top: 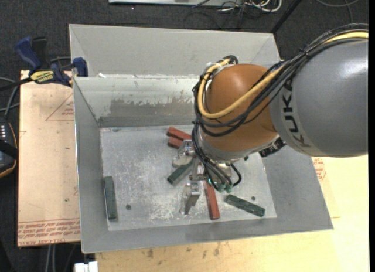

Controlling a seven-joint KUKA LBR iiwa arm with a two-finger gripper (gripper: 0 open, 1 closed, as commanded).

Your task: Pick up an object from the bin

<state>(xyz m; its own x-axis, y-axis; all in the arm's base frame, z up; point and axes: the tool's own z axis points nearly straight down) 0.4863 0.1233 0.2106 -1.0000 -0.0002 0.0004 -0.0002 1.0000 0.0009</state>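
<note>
Gripper (188, 176) low over the bin's (132, 165) middle, jaws spread either side of a dark green stick (176, 176). Looks like the grasp step. Next it needs a square close and a lift, clear of the red stick (212, 203) just beside.

One brand name on the arm

The only readable lettering (291, 117) is "KUKA", in black capitals on the big grey link of the arm (337, 104). It stands near that link's left end, just beside the orange cover (234, 104). The letters lie on their side and run up the link's curved face, one above the other. The lower letters are plain to read. The top of the word comes close under the cables (280, 70) that cross from the cover to the link, and the last letter there is harder to make out.
</note>
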